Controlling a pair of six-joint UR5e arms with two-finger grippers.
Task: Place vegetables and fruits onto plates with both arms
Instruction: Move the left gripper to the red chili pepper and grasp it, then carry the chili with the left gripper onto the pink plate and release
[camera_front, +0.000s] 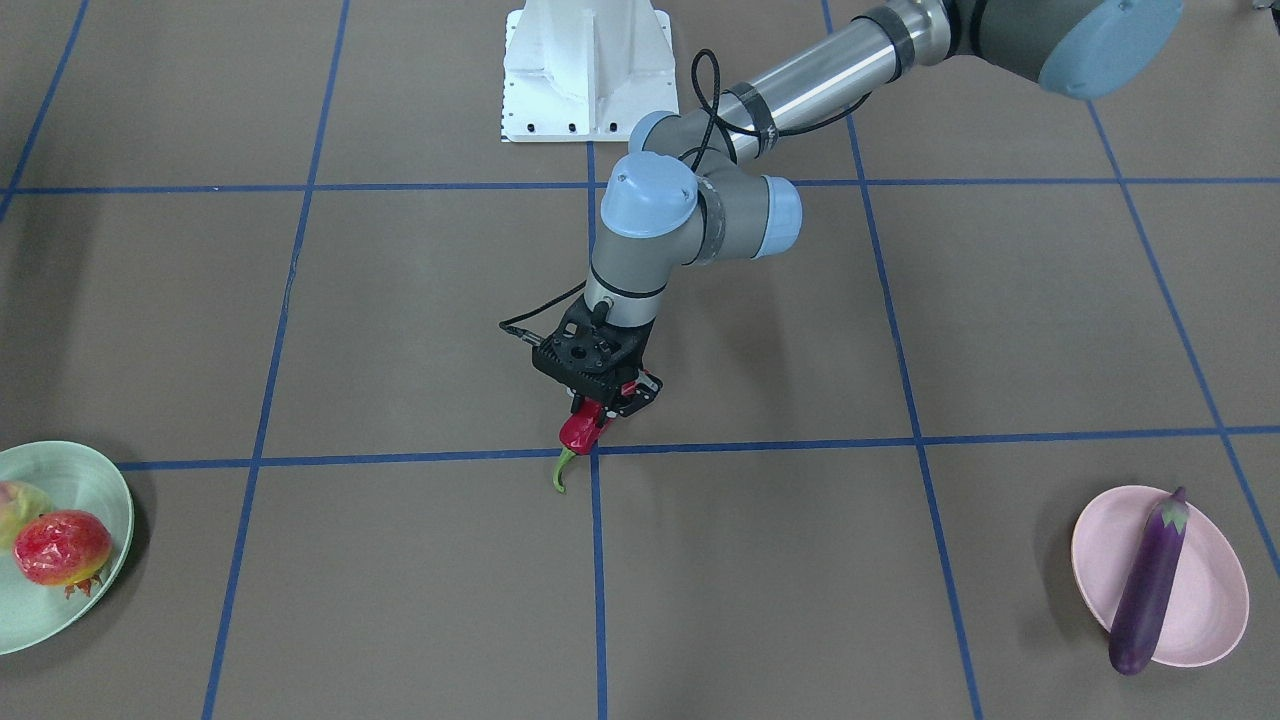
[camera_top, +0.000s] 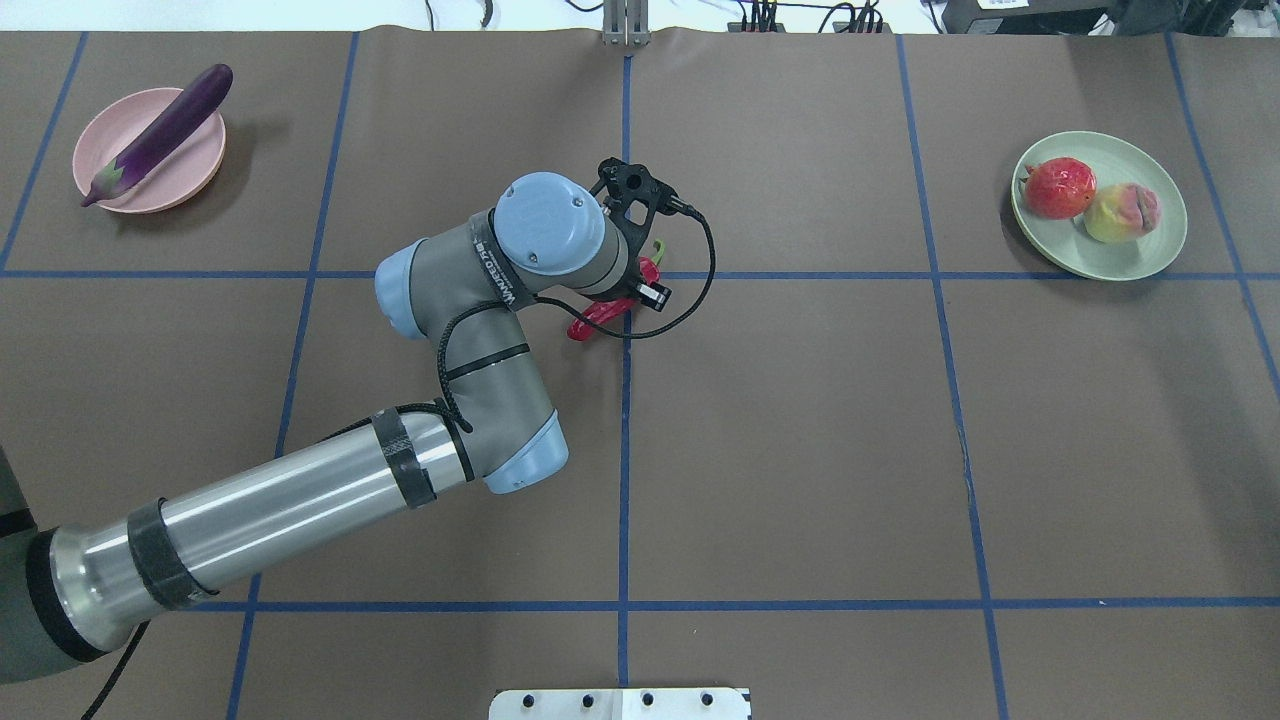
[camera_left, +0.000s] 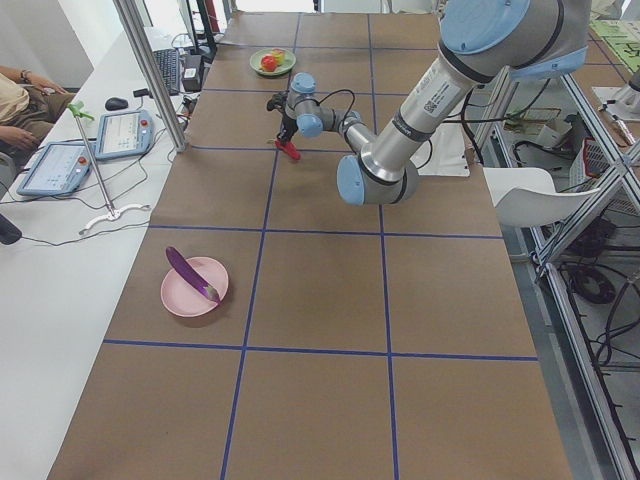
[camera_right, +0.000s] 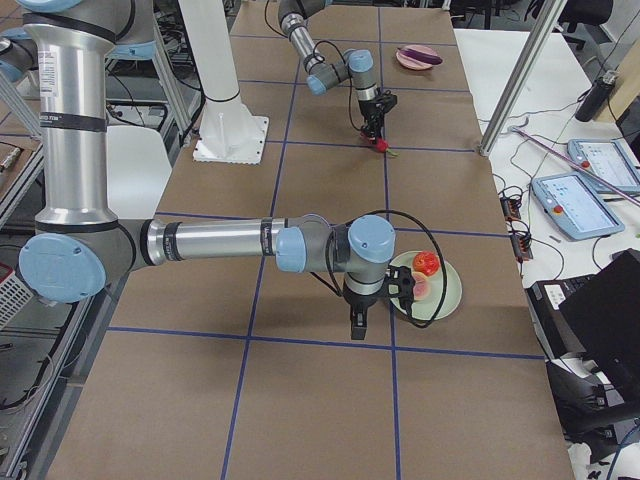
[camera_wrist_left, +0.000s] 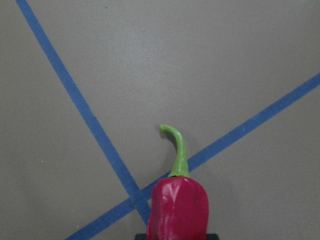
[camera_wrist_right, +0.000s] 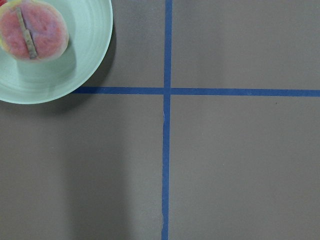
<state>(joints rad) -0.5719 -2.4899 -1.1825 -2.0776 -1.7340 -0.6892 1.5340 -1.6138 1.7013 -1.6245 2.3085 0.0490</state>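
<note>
Table (camera_front: 900, 330) with the left arm (camera_top: 300, 490) reaching its centre; the pale pink plate (camera_front: 1212, 590) bears the eggplant (camera_front: 1150, 590), the pale green plate (camera_front: 80, 480) the pomegranate-like fruit (camera_front: 62, 548) and peach (camera_front: 18, 505). The right gripper (camera_right: 357, 325) hangs beside the green plate, fully open; the left gripper (camera_front: 596, 410) is closed on the red chili pepper (camera_front: 580, 432) at a tape crossing (camera_front: 598, 452). Judged the last pick-up: next, carry the pepper to the pink plate, beside the eggplant.

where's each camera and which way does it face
Front: opposite, facing the base; left arm.
Overhead: behind the robot, looking down; left arm.
Exterior left: table end; left arm nearest.
Exterior right: opposite end; right arm nearest.
Left wrist: down on chili pepper.
Right wrist: down on green plate.
Side views share the green plate.
</note>
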